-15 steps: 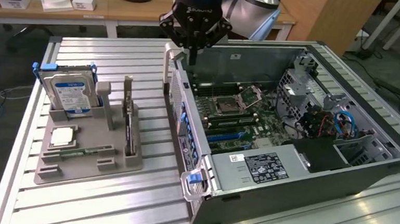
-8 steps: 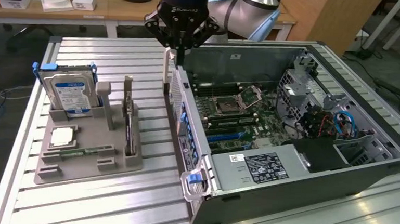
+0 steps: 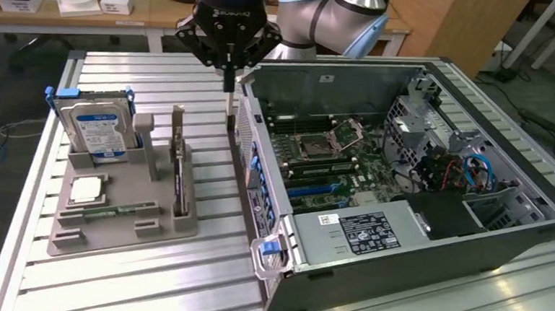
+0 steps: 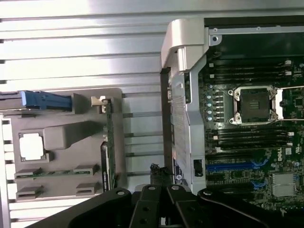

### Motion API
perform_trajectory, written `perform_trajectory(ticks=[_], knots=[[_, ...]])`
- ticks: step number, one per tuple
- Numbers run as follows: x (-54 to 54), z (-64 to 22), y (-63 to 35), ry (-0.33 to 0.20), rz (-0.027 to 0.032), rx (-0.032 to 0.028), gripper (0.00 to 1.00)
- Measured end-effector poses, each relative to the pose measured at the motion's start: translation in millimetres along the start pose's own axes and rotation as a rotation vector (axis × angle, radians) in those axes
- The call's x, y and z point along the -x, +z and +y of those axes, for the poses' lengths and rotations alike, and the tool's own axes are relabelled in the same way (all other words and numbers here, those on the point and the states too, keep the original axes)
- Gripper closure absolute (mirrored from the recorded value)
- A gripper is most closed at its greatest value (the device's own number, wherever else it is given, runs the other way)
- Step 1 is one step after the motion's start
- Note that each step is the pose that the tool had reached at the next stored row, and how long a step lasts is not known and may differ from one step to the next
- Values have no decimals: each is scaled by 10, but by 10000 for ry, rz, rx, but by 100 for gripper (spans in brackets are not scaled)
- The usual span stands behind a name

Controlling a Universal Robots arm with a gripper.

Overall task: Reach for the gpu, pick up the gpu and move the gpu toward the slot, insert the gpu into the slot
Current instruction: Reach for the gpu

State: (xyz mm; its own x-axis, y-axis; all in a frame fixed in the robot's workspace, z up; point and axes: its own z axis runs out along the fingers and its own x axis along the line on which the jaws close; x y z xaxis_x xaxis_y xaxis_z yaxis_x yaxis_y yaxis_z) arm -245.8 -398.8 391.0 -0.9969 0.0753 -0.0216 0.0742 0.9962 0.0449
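**Scene inventory, desk with open computer case**

1. Hand (image 3: 229, 102): black, on a grey arm, upper middle of the exterior view. Fingers pressed fully together, pointing straight down, with nothing between them. It hangs above the strip of desk between the grey holder and the case wall, beyond the far end of the gpu and clear of it. In the wrist view the hand (image 4: 160, 176) shows as black linkages just beside the case edge.
2. Gpu (image 3: 178, 165): standing on its long edge in a slot of the grey holder, on the holder's side nearest the case, metal bracket end pointing up and away. Not held. In the wrist view the gpu (image 4: 108, 142) appears edge-on as a thin green strip.
3. Grey holder (image 3: 151, 184): moulded block, the exterior view's left of centre.
4. Hard drive (image 3: 96, 126): silver, blue label, upright at the holder's far left corner.
5. Processor chip (image 3: 87, 187): flat in a holder recess.
6. Memory stick (image 3: 120, 209): thin, green, lying near the holder's front.
7. Computer case (image 3: 504, 234): open, the exterior view's right, motherboard (image 3: 321, 151) exposed.
8. Desk (image 3: 105, 282): ribbed aluminium.
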Motion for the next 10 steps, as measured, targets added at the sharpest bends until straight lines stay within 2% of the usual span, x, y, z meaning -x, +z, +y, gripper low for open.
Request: perform_trajectory(ticks=[10], knots=[[-345, -26, 3, 2, 31, -2, 90]])
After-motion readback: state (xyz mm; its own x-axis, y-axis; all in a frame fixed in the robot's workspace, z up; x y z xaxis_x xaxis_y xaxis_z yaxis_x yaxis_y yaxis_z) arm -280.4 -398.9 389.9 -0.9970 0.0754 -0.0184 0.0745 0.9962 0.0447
